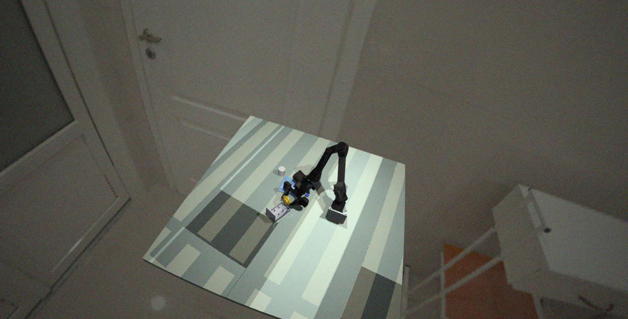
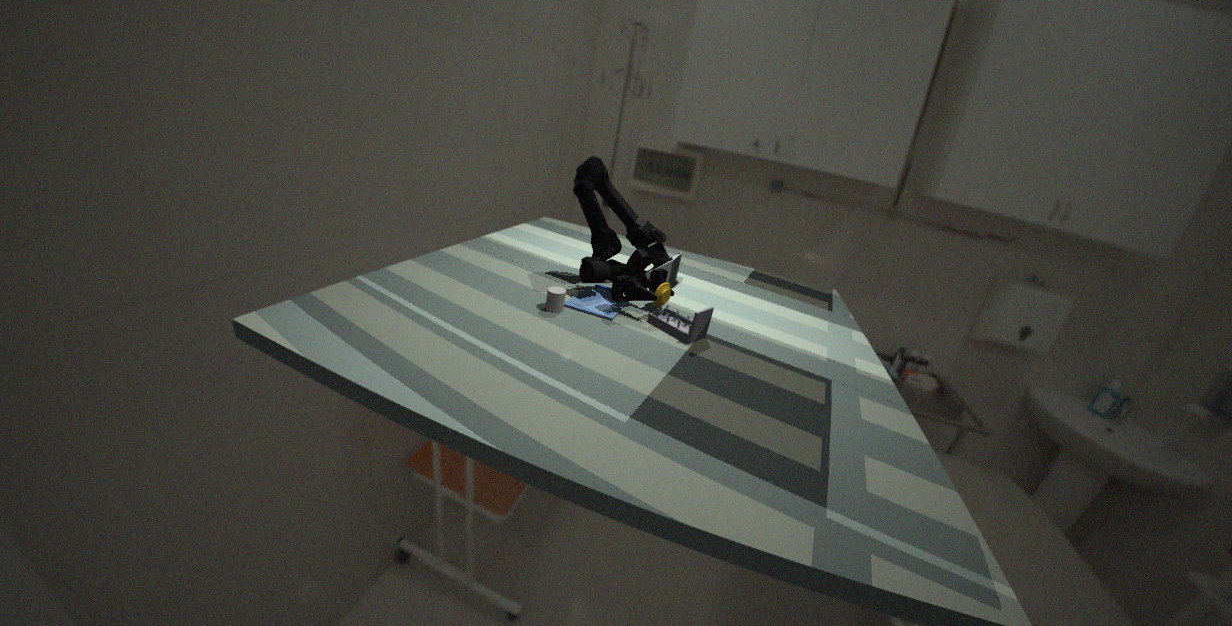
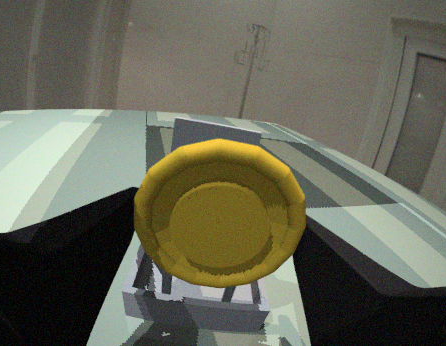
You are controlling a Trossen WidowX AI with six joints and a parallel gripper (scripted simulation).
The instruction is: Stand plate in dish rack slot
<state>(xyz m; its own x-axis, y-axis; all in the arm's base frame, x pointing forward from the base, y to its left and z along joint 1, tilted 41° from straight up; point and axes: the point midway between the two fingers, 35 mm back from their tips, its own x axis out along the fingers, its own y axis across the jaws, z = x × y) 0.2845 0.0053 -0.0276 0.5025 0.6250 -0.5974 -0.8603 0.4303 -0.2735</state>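
My gripper (image 1: 288, 199) (image 2: 660, 294) (image 3: 219, 212) is shut on the yellow plate (image 1: 286, 201) (image 2: 663, 294) (image 3: 220, 230), one black finger at each side of its rim. The plate stands about upright, its hollow face toward the wrist camera, and is held above the table. The grey dish rack (image 1: 270, 214) (image 2: 704, 324) (image 3: 193, 311) stands on the table just beyond and below it, its tall end panel on the far side. In the wrist view the plate hides the rack's middle; a few dark rails show below its rim. The plate appears near or over the rack's near end, not down in a slot.
A blue mat (image 1: 287, 180) (image 2: 588, 304) lies under and beside the gripper. A small white cup (image 1: 281, 170) (image 2: 556, 300) stands next to it. A grey panel (image 1: 336, 216) (image 2: 675, 268) is at the arm's base.
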